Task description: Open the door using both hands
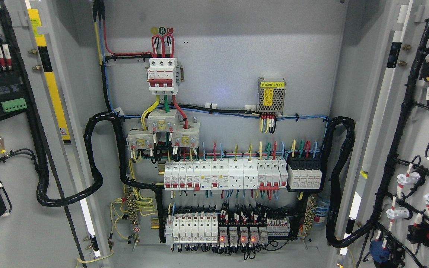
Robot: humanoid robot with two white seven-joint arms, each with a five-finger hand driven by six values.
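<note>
Both doors of the cabinet stand swung wide. The left door lies left of the main breaker, its inner face turned toward the camera; the right door lies well to the right of that breaker, likewise showing its wired inside. Each door's long axis runs upright, hinged along the cabinet's side walls, and black cable looms loop from the interior out to each leaf.

Neither hand shows anywhere — no arm comes in from the lower left or lower right, so whether the fingers are released or clenched cannot be told. Nor can I say which hand sits nearer which door.

Below the main breaker, rows of small breakers and relays with red lamps lie fully exposed — judging by that, the opening looks complete.
</note>
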